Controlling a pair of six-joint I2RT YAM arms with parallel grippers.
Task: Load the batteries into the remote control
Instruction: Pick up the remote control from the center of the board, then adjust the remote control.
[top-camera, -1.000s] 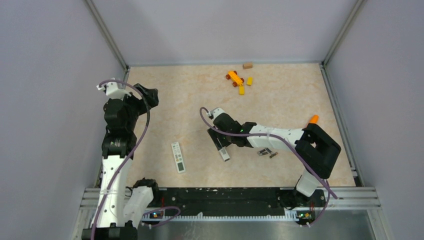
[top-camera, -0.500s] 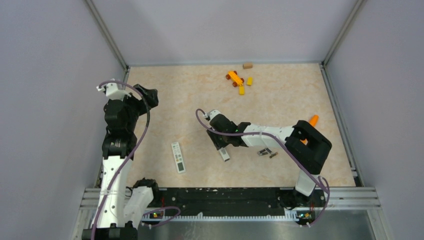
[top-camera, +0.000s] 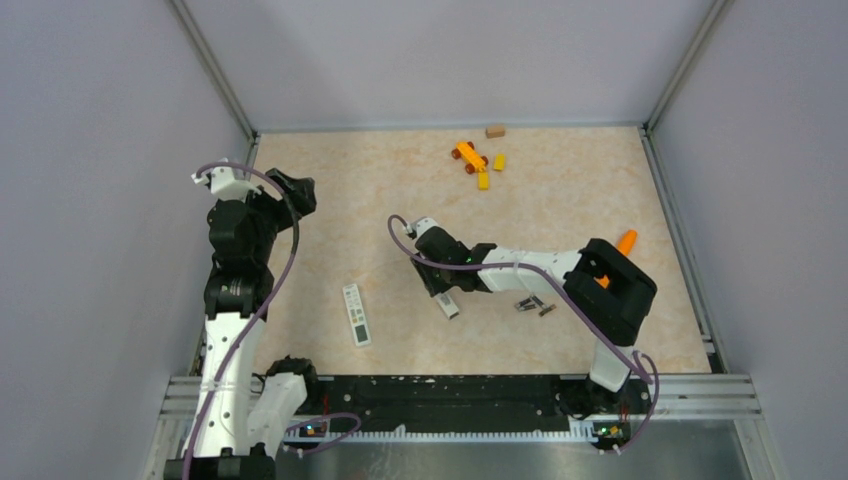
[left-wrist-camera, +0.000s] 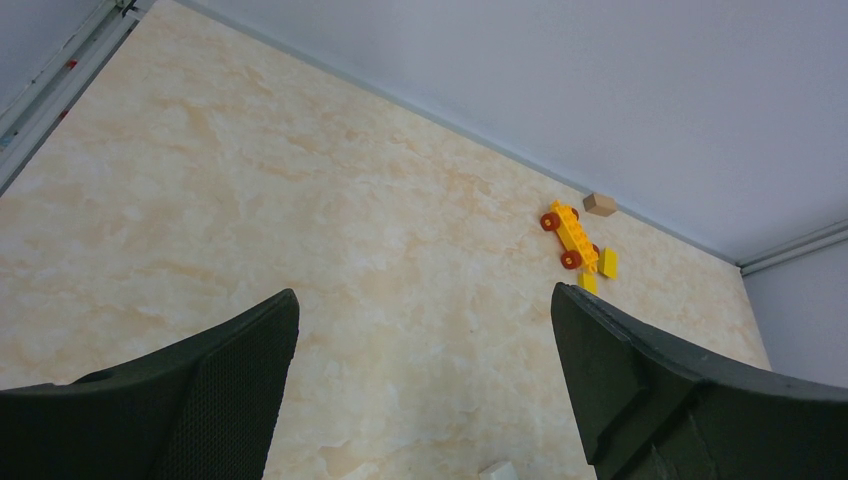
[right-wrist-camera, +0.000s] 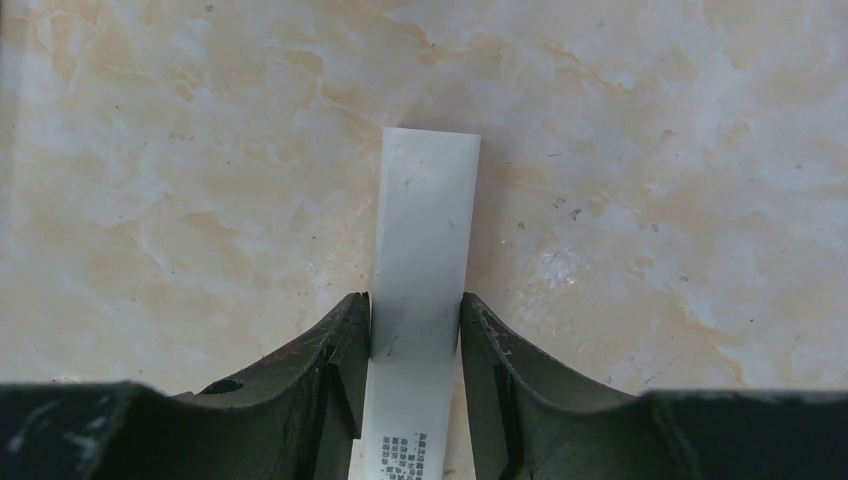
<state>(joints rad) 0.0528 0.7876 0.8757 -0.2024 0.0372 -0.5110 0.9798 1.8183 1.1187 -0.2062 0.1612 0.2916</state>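
The white remote control (top-camera: 356, 314) lies flat on the table (top-camera: 560, 200) near the front edge. A second white remote (right-wrist-camera: 425, 230) lies face down apart from it, between the right gripper's fingers. Several batteries (top-camera: 531, 305) lie loose further right, so none is loaded yet. The battery bay is too small to make out. The left gripper (left-wrist-camera: 422, 300) hangs spread wide and empty.

Pale lilac walls (top-camera: 450, 60), beige marbled tabletop (top-camera: 560, 205)

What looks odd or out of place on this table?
Yellow toy bricks at the back seem stray. Several batteries lie loose, apart from the remotes; the right fingers are around one of the remotes.
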